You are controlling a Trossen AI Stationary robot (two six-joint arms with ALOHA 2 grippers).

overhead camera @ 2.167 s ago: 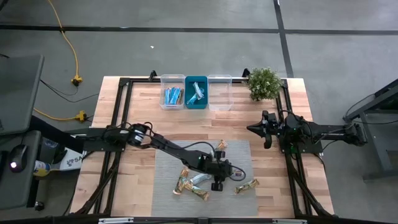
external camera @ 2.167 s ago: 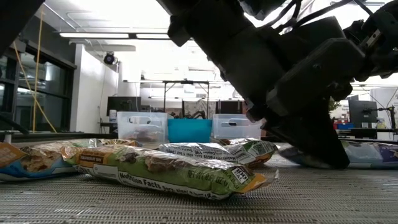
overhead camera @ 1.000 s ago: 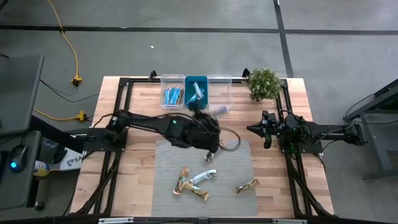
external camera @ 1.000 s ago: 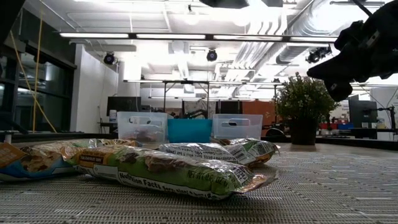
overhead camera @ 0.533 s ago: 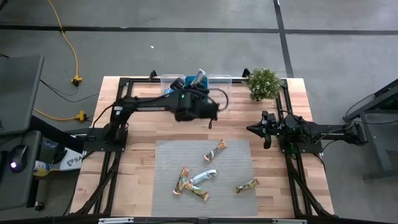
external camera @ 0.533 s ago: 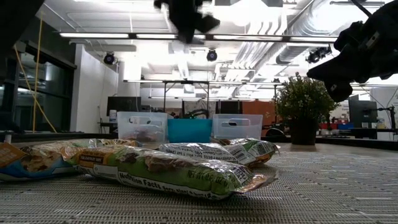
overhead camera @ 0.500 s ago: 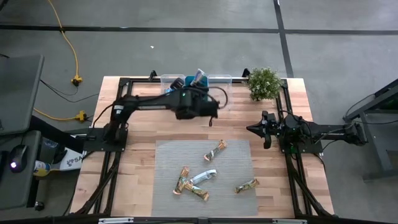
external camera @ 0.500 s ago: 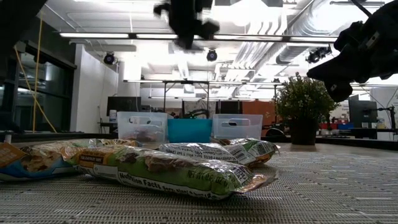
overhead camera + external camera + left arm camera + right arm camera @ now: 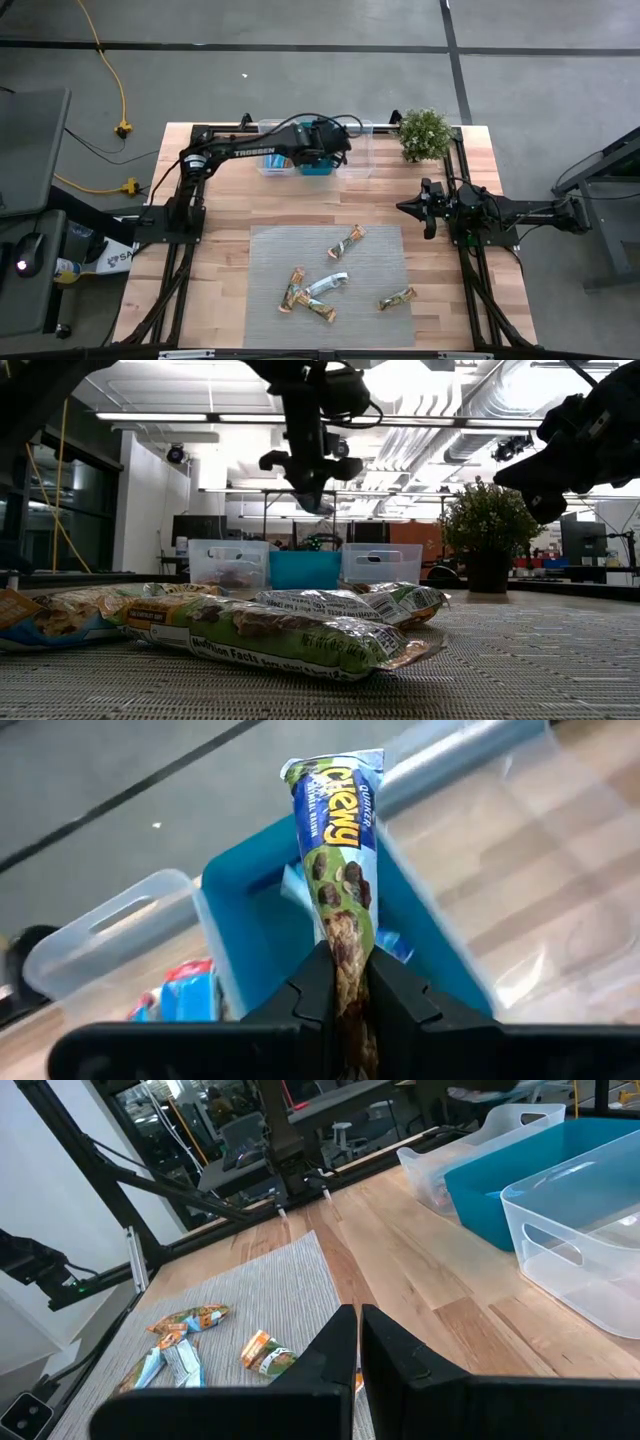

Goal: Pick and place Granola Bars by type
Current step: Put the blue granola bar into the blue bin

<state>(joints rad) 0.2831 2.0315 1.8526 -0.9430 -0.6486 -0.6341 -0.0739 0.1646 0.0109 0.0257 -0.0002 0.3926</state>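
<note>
We had one granola bar point(image 9: 340, 870) pinched up in the air, long axis running straight away from the left gripper point(image 9: 345, 982), free end pointing out over the bins. Its wrapper was green and blue with "Chewy" printed along it and raisin pictures further down, crimped white at the far end. It sat right above the teal bin point(image 9: 240, 935), which already had a light blue wrapper or two inside.

The left gripper's two dark fingers point(image 9: 312, 990) were squeezed tight on the bar's near end. From above, the left arm point(image 9: 245, 152) stretched from its base along the back of the table, wrist parked over the teal bin point(image 9: 316, 166) in the middle of the row. Clear bin on one side point(image 9: 270, 165) had blue-wrapped bars in it, the other clear bin point(image 9: 358, 160) sat beside the potted plant point(image 9: 424, 134).

Rest of the bars point(image 9: 346, 240) were lying flat on the grey mat point(image 9: 270, 270), scattered at different angles, tan-green-orange ones plus a silvery one point(image 9: 327, 285).

The right gripper point(image 9: 358, 1342) hung over the right side of the table, fingers closed together on nothing, aimed across the table toward the mat.
</note>
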